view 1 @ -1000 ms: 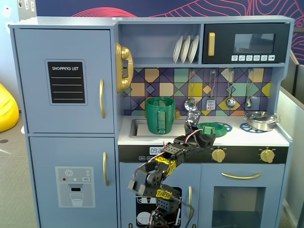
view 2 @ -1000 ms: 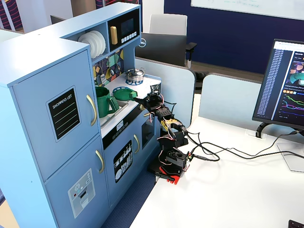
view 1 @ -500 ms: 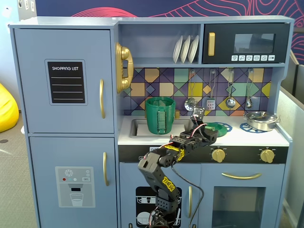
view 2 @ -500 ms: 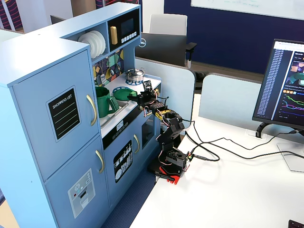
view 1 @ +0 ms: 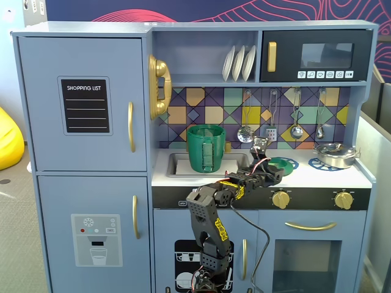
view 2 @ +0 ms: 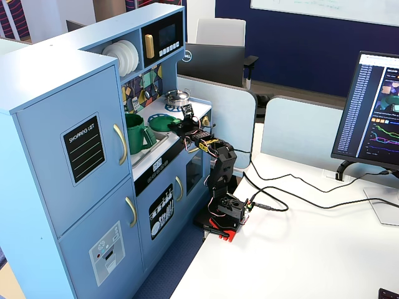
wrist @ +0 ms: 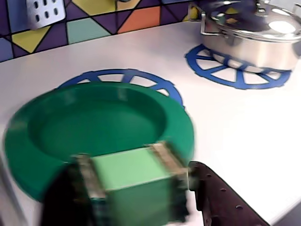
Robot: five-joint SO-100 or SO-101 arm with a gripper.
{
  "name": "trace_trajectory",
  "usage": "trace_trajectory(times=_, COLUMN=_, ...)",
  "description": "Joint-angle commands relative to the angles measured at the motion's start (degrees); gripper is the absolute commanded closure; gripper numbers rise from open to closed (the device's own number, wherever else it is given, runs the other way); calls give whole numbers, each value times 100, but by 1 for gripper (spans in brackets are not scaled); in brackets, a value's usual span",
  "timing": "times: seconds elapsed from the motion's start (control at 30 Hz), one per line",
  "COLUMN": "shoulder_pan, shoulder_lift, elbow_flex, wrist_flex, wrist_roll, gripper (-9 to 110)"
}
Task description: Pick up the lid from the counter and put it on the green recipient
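**Green lid on the burner ring, gripper closing in**

Green plastic is filling the lower left of the wrist view: the lid [wrist: 94, 125] is lying flat on the white counter [wrist: 141, 61], covering most of a blue burner ring [wrist: 117, 77] so that only the ring's far arc is showing. Its shallow centre is facing the camera, and a blurred pale-green block at the bottom edge is probably its raised handle, though the blur is leaving this uncertain. The gripper [view 1: 269, 168] is reaching over the counter edge towards the lid, low and nearly level, with its fingers on either side of that handle. Dark fingers are showing at lower left and lower right; whether the jaws are parted or clamped cannot be told. The green recipient [view 1: 206, 148] is standing upright in the sink at centre left of the front fixed view, mouth open and well apart from the lid, awaiting cover. A silver pot [wrist: 249, 33] is sitting on a second ring at upper right, clear of the approach.
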Motion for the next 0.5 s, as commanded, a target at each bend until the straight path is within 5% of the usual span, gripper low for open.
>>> trace_trajectory(times=0.0, shoulder_pan=-132, shoulder_lift=70, elbow_flex=-431, wrist_flex=-413, wrist_roll=255, gripper=101)
trace_trajectory(times=0.47, shoulder_pan=-606, shoulder_lift=1503, elbow_flex=-2329, wrist_flex=2030, wrist_roll=325, gripper=101)
